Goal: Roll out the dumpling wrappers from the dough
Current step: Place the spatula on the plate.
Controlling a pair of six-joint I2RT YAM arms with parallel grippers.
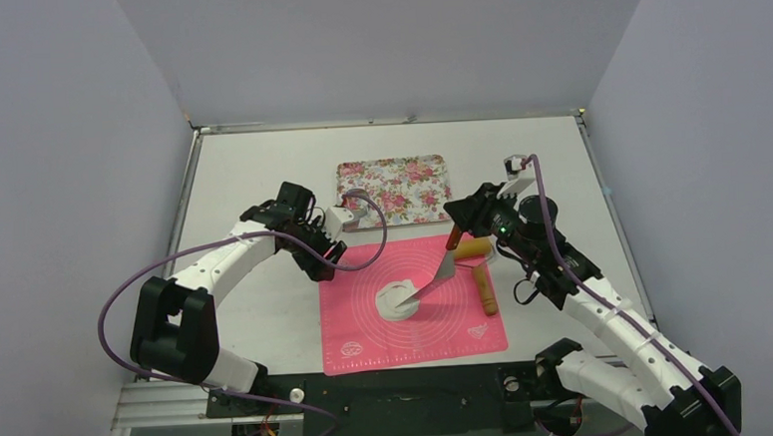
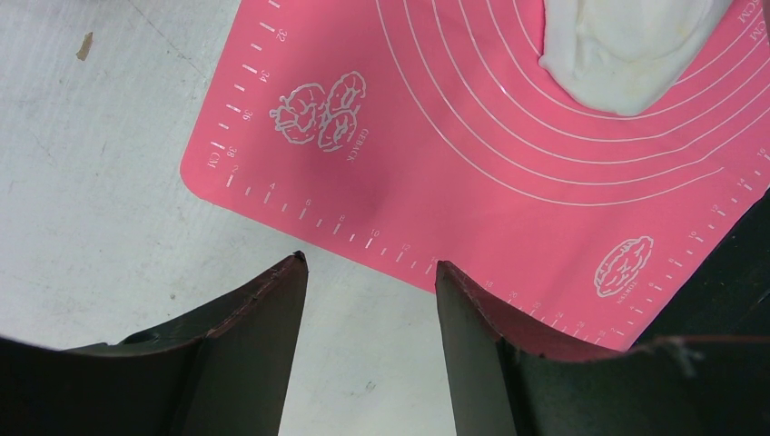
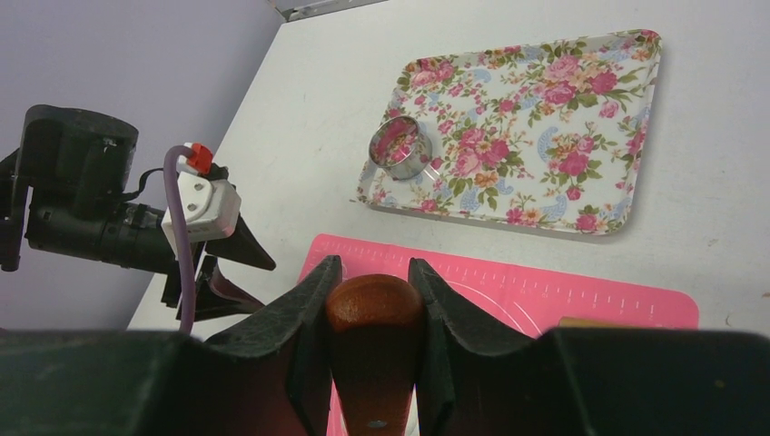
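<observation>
"Dough (image 1: 397, 302) first, from overhead: where does it lie?"

"On the pink mat (image 1: 368, 329), left of its middle, as a soft white irregular lump. A scraper (image 1: 438, 278) slants down to it, and the tip of the metal blade is at the lump's right side."

"Who has the scraper?"

"The right hand (image 1: 457, 232) pinches its reddish wooden handle (image 1: 454, 240) above the mat's far right part. A rolling pin (image 1: 482, 273) lies along the mat's right edge, just beside the blade. The left hand (image 1: 323, 259) hangs by the mat's far left corner. A floral tray (image 1: 401, 182) sits on the surface (image 1: 250, 165) beyond the mat."

"And the left wrist view?"

"The left hand (image 2: 370, 265) is spread, with nothing between its dark fingers (image 2: 259, 322). Under them is bare grey surface (image 2: 91, 182), just beside the ruled edge of the mat (image 2: 409, 136). The dough (image 2: 626, 54) shows at the top right, on the mat's printed rings and well apart from the fingers."

"The right wrist view?"

"The right hand (image 3: 374, 268) is pressed onto the rounded handle (image 3: 374, 313), one finger on each side. Past it is a strip of mat (image 3: 545, 291), then the tray (image 3: 563, 100). A metal ring cutter (image 3: 399, 150) stands in the tray's corner nearest the left arm (image 3: 82, 200). The dough is hidden here."
</observation>
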